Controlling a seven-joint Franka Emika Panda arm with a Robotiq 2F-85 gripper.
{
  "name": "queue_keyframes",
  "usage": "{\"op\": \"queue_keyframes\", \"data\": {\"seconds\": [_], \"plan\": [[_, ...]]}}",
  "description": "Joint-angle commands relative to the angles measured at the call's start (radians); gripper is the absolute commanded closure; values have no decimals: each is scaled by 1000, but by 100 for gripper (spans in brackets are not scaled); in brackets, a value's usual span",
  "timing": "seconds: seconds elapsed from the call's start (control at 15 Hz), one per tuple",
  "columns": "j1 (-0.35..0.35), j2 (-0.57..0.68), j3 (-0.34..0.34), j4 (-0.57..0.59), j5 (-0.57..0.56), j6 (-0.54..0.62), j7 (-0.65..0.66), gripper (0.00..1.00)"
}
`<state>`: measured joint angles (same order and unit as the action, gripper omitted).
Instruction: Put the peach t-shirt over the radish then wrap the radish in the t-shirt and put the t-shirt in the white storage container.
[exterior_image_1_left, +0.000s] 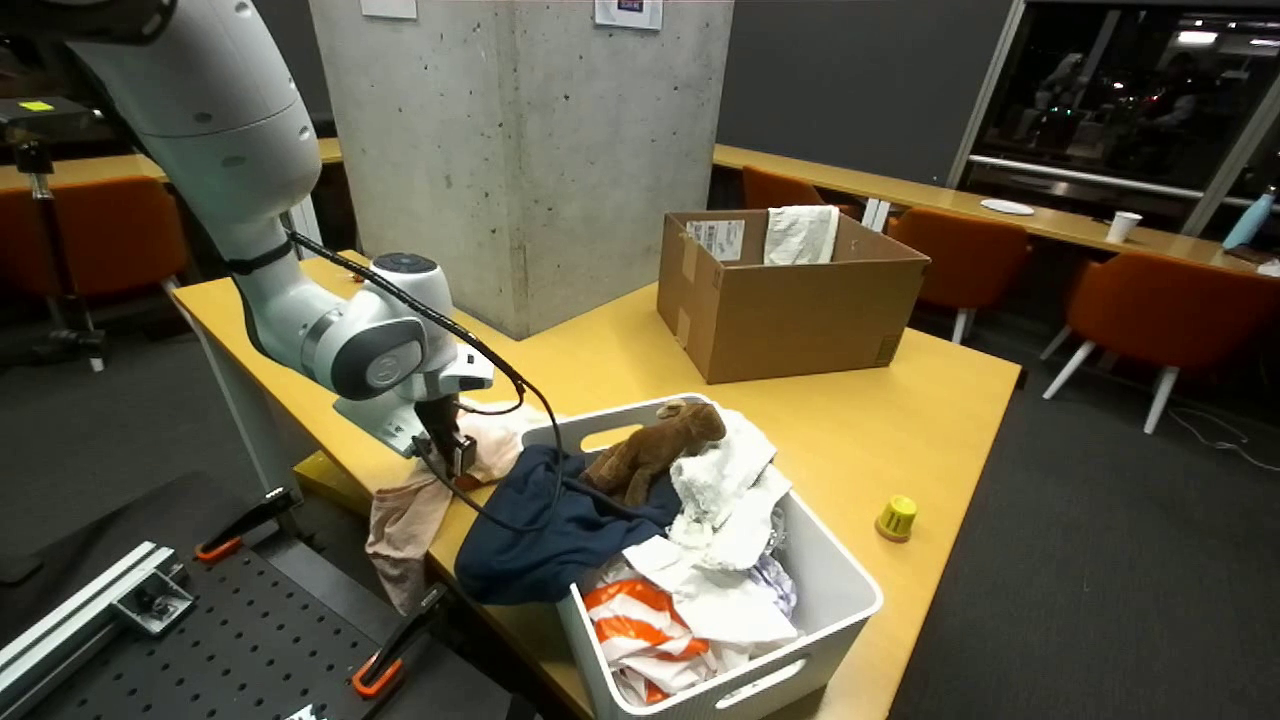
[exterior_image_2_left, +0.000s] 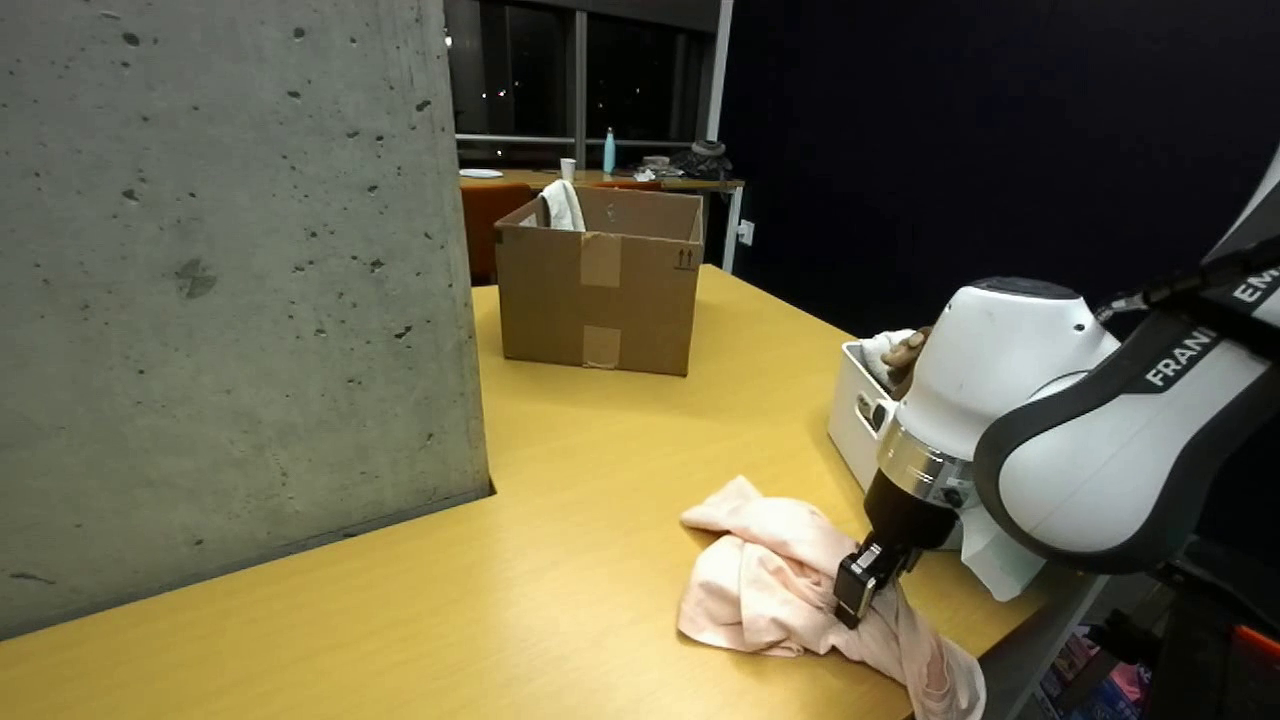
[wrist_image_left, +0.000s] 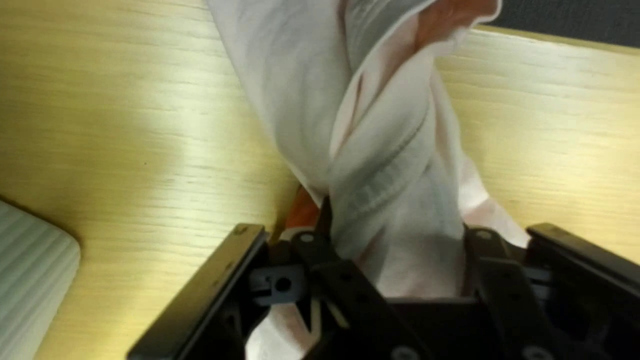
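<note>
In an exterior view, a white arm (exterior_image_1_left: 225, 110) slanted down from the left above the yellow worktop (exterior_image_1_left: 830, 430). Under its end the peach t-shirt (exterior_image_1_left: 412, 505) lay rumpled near the edge, one part hanging over the side. The hand (exterior_image_1_left: 460, 460) pointed down into the shirt; in the wrist view its fingers (wrist_image_left: 492, 262) stood apart, one on either side of a gathered, twisted fold, and whether they pressed on it could not be told. Just to the right, a navy cloth (exterior_image_1_left: 535, 540) draped over the rim of the white storage container (exterior_image_1_left: 825, 580). Heaped in it were a striped orange-and-white bundle (exterior_image_1_left: 635, 630), then a brown plush toy (exterior_image_1_left: 650, 455) at the far end, then white cloths (exterior_image_1_left: 722, 490). Farther back stood an open cardboard box (exterior_image_1_left: 805, 320) with a pale cloth (exterior_image_1_left: 802, 236) over its rim. Rightmost on the worktop was a small yellow cup-like object (exterior_image_1_left: 897, 518).
</note>
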<state>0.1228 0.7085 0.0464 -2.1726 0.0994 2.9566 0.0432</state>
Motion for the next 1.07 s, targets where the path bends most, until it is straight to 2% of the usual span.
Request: {"op": "queue_keyframes", "data": {"seconds": [0.0, 0.13, 0.2, 0.6, 1.0], "plan": [[48, 28, -2, 60, -23, -5, 38, 85], [77, 31, 0, 87, -25, -14, 48, 99], [93, 36, 1, 106, -26, -19, 54, 94], [184, 80, -11, 257, -51, -77, 85, 95], [179, 126, -13, 389, -70, -110, 77, 95]]}}
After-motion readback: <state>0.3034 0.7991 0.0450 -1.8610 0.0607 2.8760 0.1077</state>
